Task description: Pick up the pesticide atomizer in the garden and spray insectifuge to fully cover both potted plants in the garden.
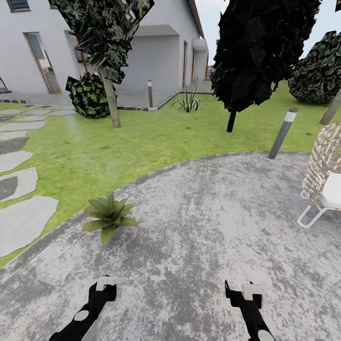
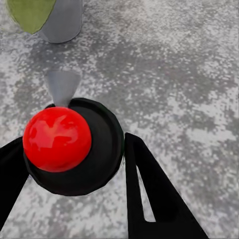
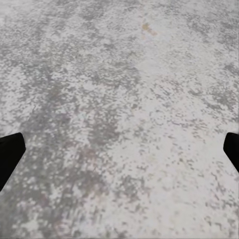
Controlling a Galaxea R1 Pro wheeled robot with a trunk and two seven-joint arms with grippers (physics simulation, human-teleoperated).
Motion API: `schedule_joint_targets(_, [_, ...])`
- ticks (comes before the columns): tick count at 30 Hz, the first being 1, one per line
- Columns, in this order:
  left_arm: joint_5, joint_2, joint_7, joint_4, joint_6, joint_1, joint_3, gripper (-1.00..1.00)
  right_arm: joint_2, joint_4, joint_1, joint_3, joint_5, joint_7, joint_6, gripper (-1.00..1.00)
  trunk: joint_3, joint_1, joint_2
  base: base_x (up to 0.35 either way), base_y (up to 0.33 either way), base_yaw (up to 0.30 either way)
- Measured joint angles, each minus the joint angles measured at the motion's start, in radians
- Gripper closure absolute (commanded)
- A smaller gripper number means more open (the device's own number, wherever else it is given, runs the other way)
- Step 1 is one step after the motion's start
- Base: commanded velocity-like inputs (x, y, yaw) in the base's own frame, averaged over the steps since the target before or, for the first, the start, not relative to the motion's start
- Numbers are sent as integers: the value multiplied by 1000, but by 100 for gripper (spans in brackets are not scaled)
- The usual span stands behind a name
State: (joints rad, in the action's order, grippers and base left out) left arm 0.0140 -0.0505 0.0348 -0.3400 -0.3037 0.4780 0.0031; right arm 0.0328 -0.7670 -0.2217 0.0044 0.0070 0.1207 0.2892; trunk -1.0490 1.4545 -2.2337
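1. Step in hand, as I read it: the pickup looks done and I'm lining up to spray the first plant. My left gripper (image 1: 105, 286) has its fingers (image 2: 149, 189) closed in on a dark round thing with a shiny red knob on top and a grey cone-shaped nozzle. I take that to be the pesticide atomizer (image 2: 74, 149) seen end-on. It sits snug between the two fingers, touching both as far as I can tell.
2. The nozzle points straight out past my left fingertips, at the potted plant (image 1: 109, 215). That plant is ahead of the left fingers and a touch outboard, near but not touching.
3. My right gripper (image 1: 242, 291) is spread wide with nothing in it. Its fingers (image 3: 9, 154) have only the mottled stone patio (image 1: 199, 213) between them.
4. Container stuff: the plant sits in a small plain grey pot (image 2: 62, 22), standing upright on the patio near its rim by the lawn. From the left wrist, one green leaf (image 2: 30, 12) hangs over the pot's edge. I can't see inside it.
5. Next move, my guess: ease the left fingers closer and tilt the nozzle up off the pot wall and onto the leaves, since right now it seems aimed low.
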Motion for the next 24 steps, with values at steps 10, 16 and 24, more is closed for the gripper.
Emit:
schedule_joint_targets(10, [0, 0, 0, 0, 0, 0, 0, 100, 1, 2, 1, 0, 0, -1, -1, -100, 0, 0, 0, 149, 293, 0])
schedule_joint_targets(16, [0, 0, 0, -1, 0, 0, 1, 100, 1, 2, 0, 0, 0, -1, 0, -100, 1, 0, 0, 17, 299, -28])
schedule_joint_targets(24, [0, 0, 0, -1, 0, 0, 0, 100, 1, 3, 0, 0, 0, -1, 0, -100, 9, 0, 0, -184, 263, -135])
